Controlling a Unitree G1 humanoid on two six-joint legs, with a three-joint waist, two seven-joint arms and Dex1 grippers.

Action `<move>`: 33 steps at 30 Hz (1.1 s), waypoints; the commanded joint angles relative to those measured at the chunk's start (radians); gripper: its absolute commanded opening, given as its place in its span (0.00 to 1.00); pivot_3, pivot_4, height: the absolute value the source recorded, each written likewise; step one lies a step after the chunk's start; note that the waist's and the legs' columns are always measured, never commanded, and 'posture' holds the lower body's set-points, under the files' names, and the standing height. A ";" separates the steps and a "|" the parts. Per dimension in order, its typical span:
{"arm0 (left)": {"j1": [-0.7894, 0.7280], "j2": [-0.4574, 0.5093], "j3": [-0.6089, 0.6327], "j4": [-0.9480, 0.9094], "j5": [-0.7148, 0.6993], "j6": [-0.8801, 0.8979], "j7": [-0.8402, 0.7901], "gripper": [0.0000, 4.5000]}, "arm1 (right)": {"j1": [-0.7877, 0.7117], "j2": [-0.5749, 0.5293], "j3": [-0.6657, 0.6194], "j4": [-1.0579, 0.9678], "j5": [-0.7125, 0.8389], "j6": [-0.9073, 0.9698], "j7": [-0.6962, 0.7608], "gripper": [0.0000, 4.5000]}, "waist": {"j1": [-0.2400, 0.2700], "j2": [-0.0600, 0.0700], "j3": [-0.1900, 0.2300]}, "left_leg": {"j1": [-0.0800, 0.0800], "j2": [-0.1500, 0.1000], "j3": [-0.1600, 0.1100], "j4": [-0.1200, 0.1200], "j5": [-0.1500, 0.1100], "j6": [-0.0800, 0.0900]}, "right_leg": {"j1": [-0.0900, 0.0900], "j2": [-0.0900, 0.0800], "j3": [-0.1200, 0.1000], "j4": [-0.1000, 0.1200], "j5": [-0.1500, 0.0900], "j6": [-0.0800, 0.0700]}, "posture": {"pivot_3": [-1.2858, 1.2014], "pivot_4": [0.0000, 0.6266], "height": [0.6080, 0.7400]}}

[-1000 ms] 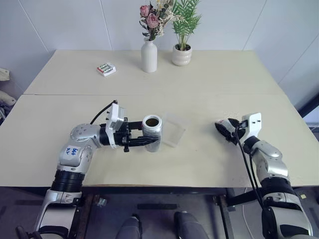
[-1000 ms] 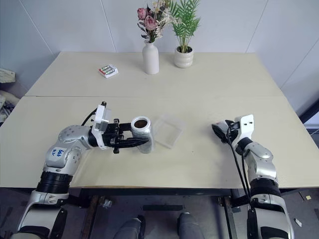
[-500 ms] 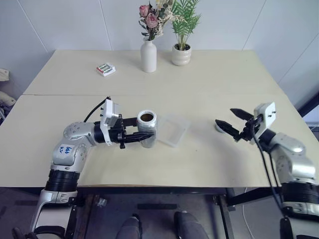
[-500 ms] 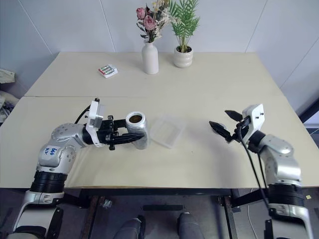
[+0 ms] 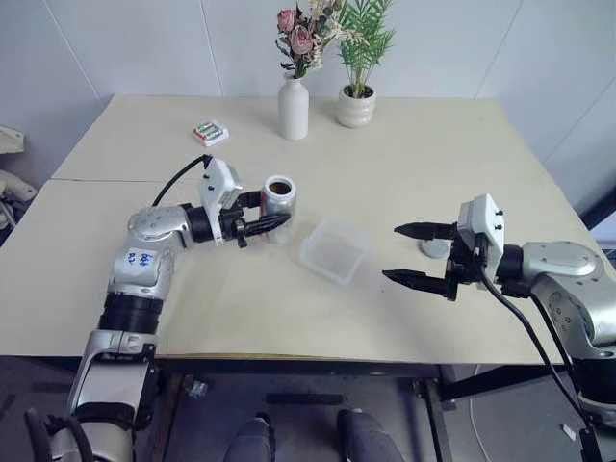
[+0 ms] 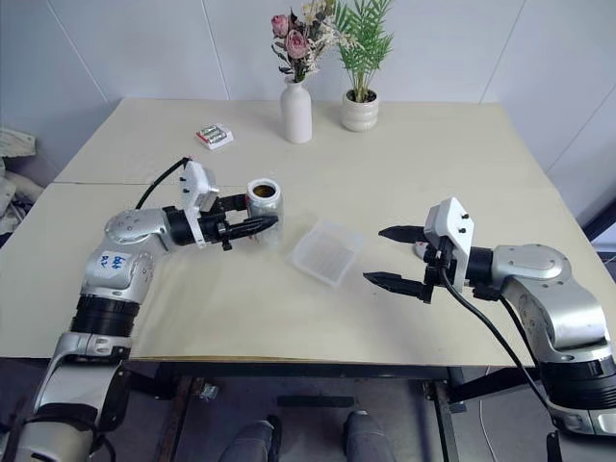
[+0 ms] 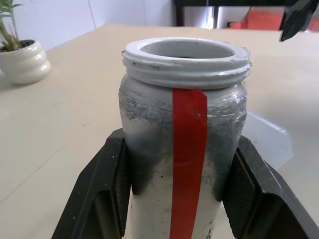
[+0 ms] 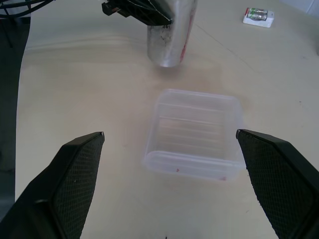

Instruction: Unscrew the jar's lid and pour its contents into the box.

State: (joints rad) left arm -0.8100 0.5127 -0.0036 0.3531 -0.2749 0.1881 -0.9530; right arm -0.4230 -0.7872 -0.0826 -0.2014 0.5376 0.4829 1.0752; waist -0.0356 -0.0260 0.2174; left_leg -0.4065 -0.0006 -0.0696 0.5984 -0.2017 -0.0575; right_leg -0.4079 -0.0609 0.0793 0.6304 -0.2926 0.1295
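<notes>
My left hand [image 5: 265, 222] pinches the jar [image 5: 279, 200] upright, lifted off the surface [image 5: 404, 154], its mouth open with no cap on. The box [image 5: 334, 249] sits on the surface just beside the jar, between my two hands. My right hand [image 5: 414, 255] is spread wide, holding nothing, with the lid [image 5: 435, 248] lying behind it.

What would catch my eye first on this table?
Probably the left gripper holding up an open jar with a red stripe, just beside a clear plastic box at the table's middle. Opposite, the right gripper hangs wide open and empty. At the far edge stand a white vase of flowers and a potted plant.
</notes>
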 commanded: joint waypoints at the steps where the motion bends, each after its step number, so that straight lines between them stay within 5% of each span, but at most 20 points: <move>1: -0.039 -0.007 -0.001 0.036 0.036 -0.085 0.011 0.45 | 0.008 0.007 -0.015 -0.034 0.008 -0.007 -0.011 0.99 | 0.002 0.000 0.000 | 0.000 0.000 0.000 0.000 0.000 0.000 | 0.000 0.000 0.000 0.000 0.000 0.000 | 0.52 0.24 1.00; 11: -0.327 -0.042 -0.229 0.425 0.564 -0.790 0.414 0.45 | 0.057 0.041 -0.040 -0.059 0.024 0.002 -0.077 0.99 | 0.018 0.000 0.000 | -0.003 -0.003 0.000 0.001 -0.001 0.002 | 0.000 -0.001 0.002 -0.004 0.003 0.005 | 0.52 0.24 1.00; 15: -0.522 -0.023 -0.484 0.469 1.050 -1.016 0.861 0.45 | 0.069 0.056 -0.050 -0.071 0.031 0.012 -0.108 0.99 | 0.020 -0.002 0.001 | -0.006 -0.003 0.002 0.002 -0.002 0.003 | -0.001 -0.001 0.004 -0.006 0.005 0.008 | 0.52 0.24 1.00; 21: -0.746 -0.061 -0.848 0.594 1.543 -0.962 1.393 0.45 | 0.085 0.090 -0.082 -0.082 0.054 0.027 -0.173 0.99 | 0.011 -0.003 0.001 | -0.013 -0.004 0.003 0.009 -0.005 0.007 | -0.004 -0.001 0.006 -0.009 0.006 0.012 | 0.52 0.24 1.00; 23: -0.796 -0.101 -0.954 0.671 1.640 -0.919 1.456 0.45 | 0.089 0.110 -0.086 -0.094 0.063 0.030 -0.202 0.99 | 0.009 -0.003 0.001 | -0.014 -0.004 0.003 0.012 -0.006 0.008 | -0.004 -0.001 0.006 -0.009 0.006 0.013 | 0.52 0.24 1.00; 33: -0.932 -0.212 -1.117 0.874 1.733 -0.867 1.555 0.45 | 0.089 0.154 -0.083 -0.093 0.059 0.008 -0.250 0.99 | 0.012 -0.005 0.003 | -0.017 -0.005 0.005 0.013 -0.008 0.009 | -0.007 -0.001 0.008 -0.008 0.005 0.015 | 0.52 0.24 1.00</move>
State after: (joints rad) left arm -1.7034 0.3205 -1.1117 1.2339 1.4586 -0.6692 0.5698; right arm -0.3317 -0.6376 -0.1387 -0.2705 0.5816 0.5077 0.8327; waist -0.0240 -0.0311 0.2202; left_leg -0.4233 -0.0052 -0.0644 0.6113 -0.2103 -0.0480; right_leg -0.4151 -0.0623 0.0870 0.6220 -0.2878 0.1445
